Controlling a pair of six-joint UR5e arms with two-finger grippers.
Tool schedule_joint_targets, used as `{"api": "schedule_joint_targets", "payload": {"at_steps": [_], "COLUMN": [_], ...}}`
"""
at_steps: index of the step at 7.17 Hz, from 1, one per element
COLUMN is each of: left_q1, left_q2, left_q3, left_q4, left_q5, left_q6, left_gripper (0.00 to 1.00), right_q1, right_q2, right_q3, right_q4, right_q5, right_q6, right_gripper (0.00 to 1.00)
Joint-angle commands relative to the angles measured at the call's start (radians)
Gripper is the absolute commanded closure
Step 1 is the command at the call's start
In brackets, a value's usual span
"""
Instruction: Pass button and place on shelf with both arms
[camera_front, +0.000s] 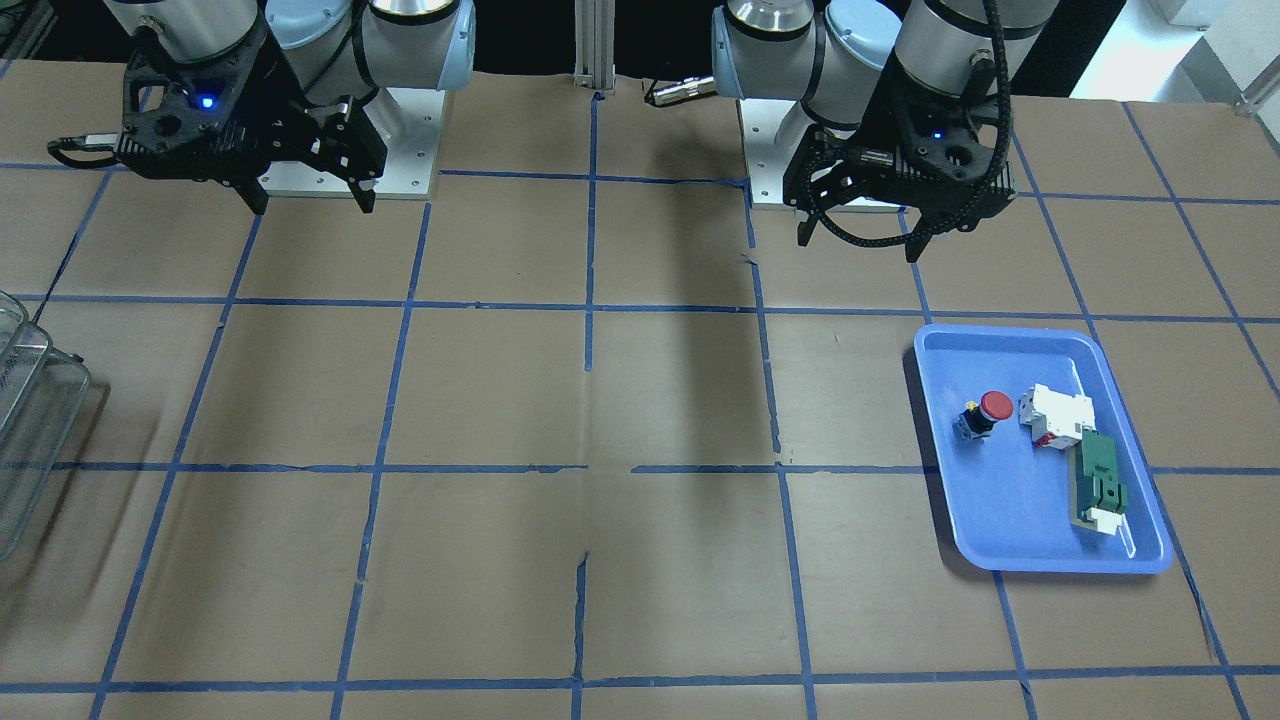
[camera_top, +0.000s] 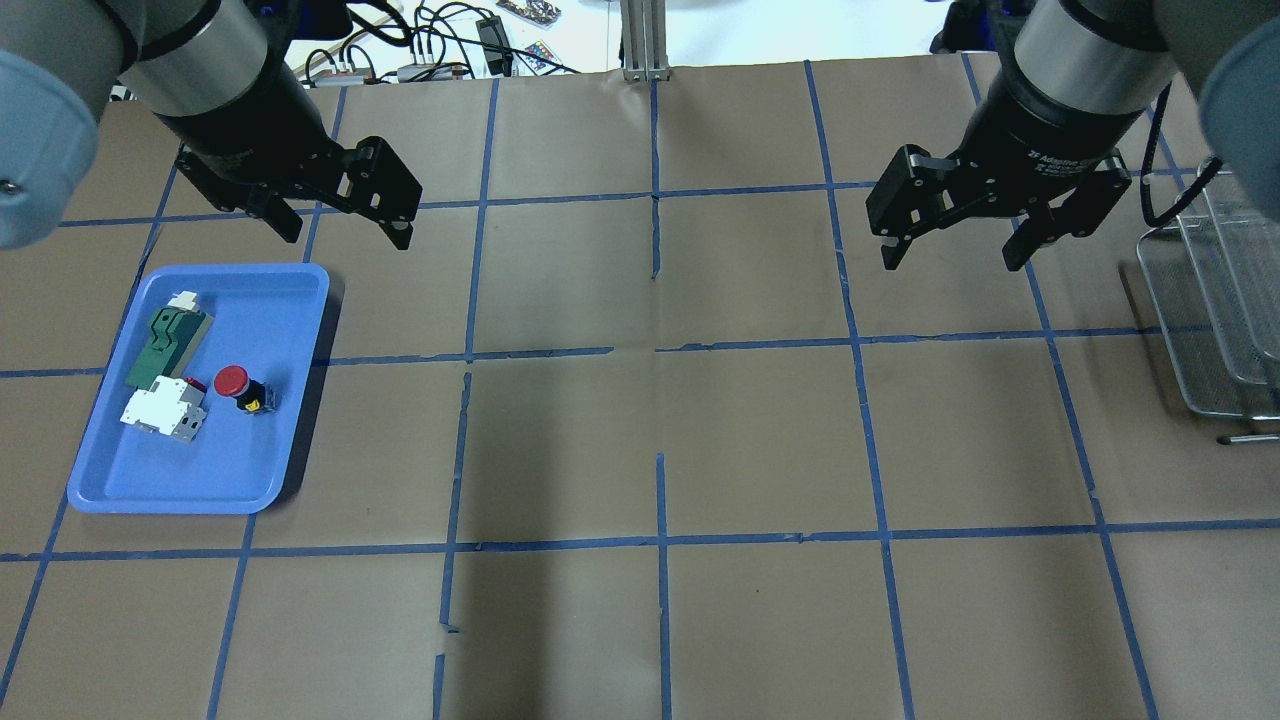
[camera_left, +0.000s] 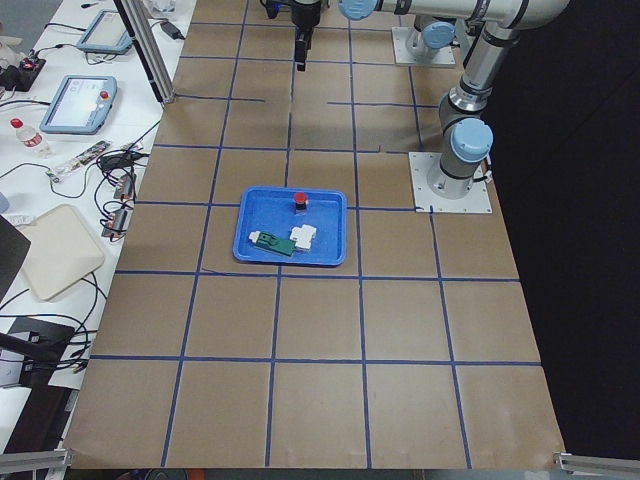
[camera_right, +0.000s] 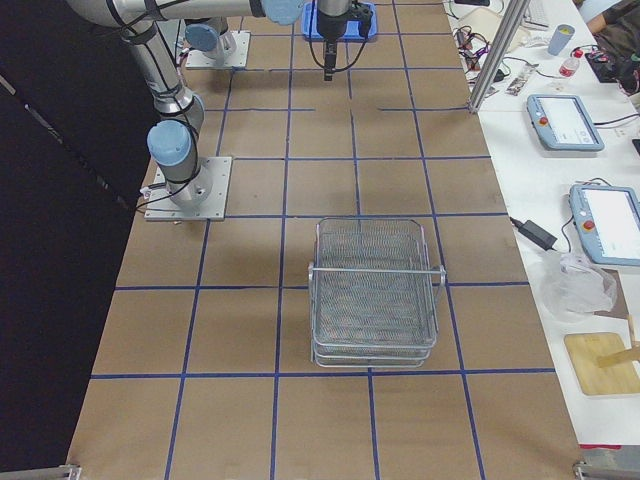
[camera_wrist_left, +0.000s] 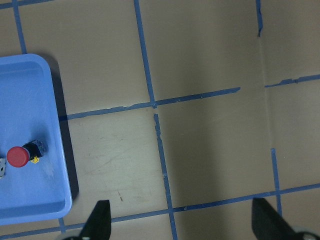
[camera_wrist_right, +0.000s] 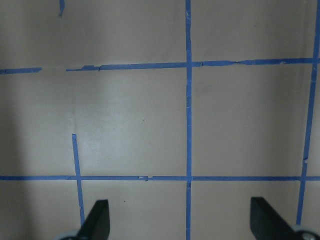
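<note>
L grip (camera_top: 347, 237): jaws wide, empty, upper left of overhead view | R grip (camera_top: 950, 263): same, upper right | button (camera_top: 241, 389): in blue tray (camera_top: 100, 492), left-centre, near white block (camera_top: 163, 412) | shelf (camera_top: 1200, 300): right edge | step: L pick; pinch black body, avoid block, leave cap free for R.

The button (camera_top: 238, 385) lies in the tray (camera_top: 200, 470), well apart from the shelf (camera_top: 1210, 320).
</note>
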Motion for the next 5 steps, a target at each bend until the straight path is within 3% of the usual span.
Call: {"api": "schedule_joint_targets", "payload": {"at_steps": [1, 5], "left_q1": [0.000, 0.002], "left_q2": [0.000, 0.004], "left_q3": [0.001, -0.004], "left_q4": [0.000, 0.002], "left_q5": [-0.001, -0.003], "left_q6": [0.001, 0.021], "left_gripper": [0.00, 0.00], "right_q1": [-0.002, -0.002], "right_q2": [0.000, 0.000], "right_q3": [0.000, 0.000], "right_q4": [-0.003, -0.003], "right_q5": [-0.002, -0.060], "right_q6": [0.005, 0.009], "right_gripper": [0.00, 0.00]}}
